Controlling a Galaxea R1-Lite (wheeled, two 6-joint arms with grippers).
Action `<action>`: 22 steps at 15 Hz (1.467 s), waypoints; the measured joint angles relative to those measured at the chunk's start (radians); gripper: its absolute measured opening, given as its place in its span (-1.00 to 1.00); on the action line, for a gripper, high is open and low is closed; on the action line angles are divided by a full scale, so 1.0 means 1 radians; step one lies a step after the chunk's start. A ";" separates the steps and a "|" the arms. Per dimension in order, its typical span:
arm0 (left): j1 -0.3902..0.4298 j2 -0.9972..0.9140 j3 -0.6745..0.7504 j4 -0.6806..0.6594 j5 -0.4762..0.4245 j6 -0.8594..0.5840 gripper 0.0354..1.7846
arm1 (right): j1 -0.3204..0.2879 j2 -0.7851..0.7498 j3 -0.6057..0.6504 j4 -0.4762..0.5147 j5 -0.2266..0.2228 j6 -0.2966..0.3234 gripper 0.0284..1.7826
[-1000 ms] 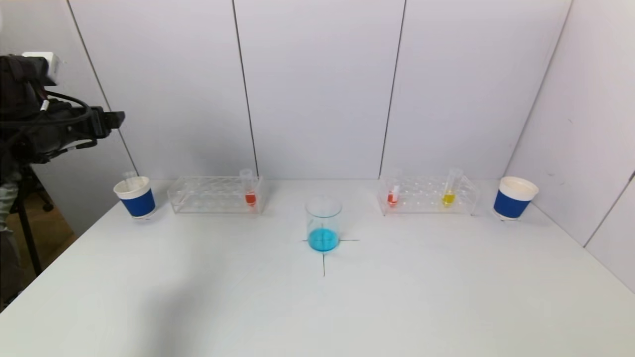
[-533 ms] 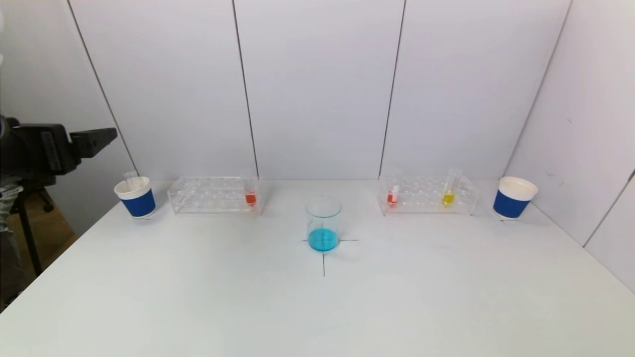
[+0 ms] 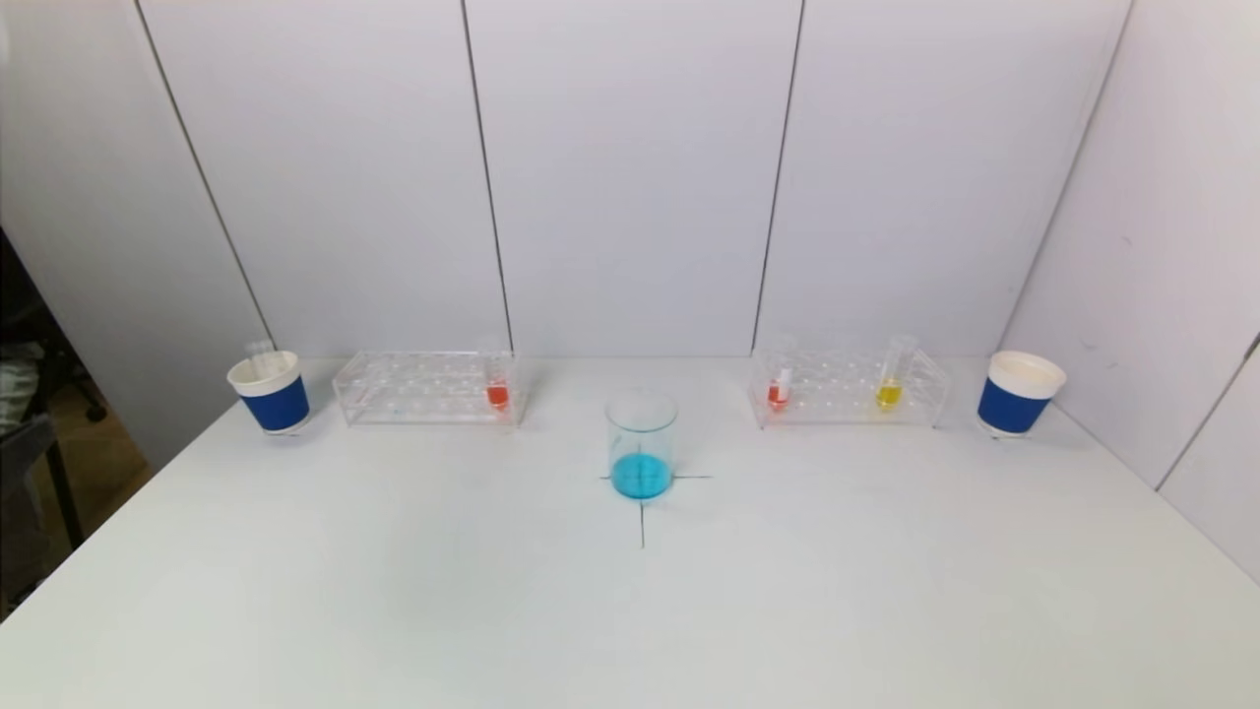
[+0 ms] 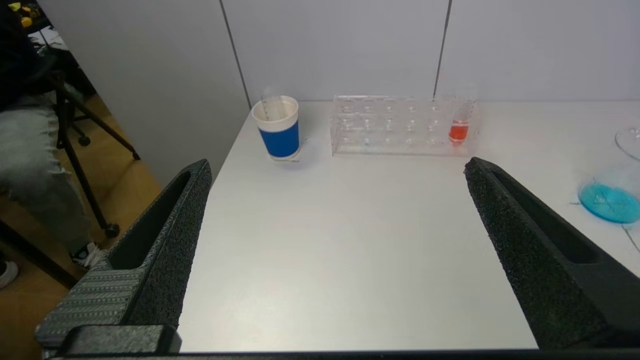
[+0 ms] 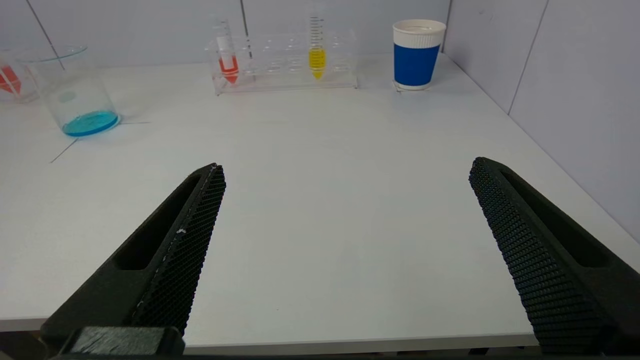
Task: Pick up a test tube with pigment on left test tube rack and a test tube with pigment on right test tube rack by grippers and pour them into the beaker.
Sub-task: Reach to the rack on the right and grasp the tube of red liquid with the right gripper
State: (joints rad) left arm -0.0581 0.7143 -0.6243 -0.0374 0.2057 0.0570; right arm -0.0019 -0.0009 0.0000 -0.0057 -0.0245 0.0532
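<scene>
Both grippers hang spread wide and empty over the near table edge, left gripper facing the upright red tube at right end of the far left rack, right gripper opp. the right rack, beaker btw. them

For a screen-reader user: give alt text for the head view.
A beaker holding blue liquid stands mid-table, between the left rack with one red tube and the right rack with red and yellow tubes.
</scene>
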 joint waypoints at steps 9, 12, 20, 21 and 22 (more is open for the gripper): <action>0.027 -0.479 0.235 0.262 -0.050 0.022 0.98 | 0.000 0.000 0.000 0.000 0.000 0.000 0.99; 0.042 -0.606 0.291 0.353 -0.095 0.053 0.98 | 0.000 0.000 0.000 0.000 0.000 0.000 0.99; 0.048 -0.716 0.586 0.074 -0.207 0.048 0.98 | -0.001 0.000 0.000 0.000 0.000 0.000 0.99; 0.049 -0.716 0.604 0.028 -0.218 0.046 0.98 | 0.000 0.000 0.000 0.000 0.000 0.000 0.99; 0.049 -0.716 0.614 0.034 -0.223 0.041 0.98 | 0.000 0.000 0.000 0.000 0.000 0.000 0.99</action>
State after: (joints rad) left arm -0.0091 -0.0019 -0.0100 -0.0038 -0.0172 0.0977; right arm -0.0023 -0.0009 0.0000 -0.0053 -0.0245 0.0534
